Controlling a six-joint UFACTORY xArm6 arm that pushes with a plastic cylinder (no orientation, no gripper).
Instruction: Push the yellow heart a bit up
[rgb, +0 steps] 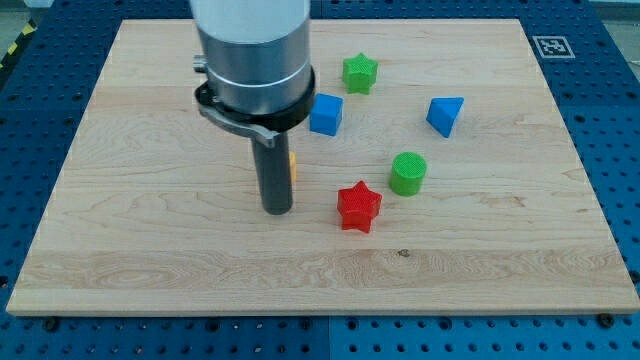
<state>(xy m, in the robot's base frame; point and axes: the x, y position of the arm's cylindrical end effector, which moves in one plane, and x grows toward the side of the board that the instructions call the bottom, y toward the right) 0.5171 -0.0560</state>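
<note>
— What is found around my tip on the pale wooden tabletop?

— A sliver of yellow block is seen just behind the rod, at its right edge. To the view's right, passage is narrowed by the red star block and green round block.

— And toward the top?

— The blue cube, green star block and blue wedge-shaped block stand there, apart from one another.
</note>
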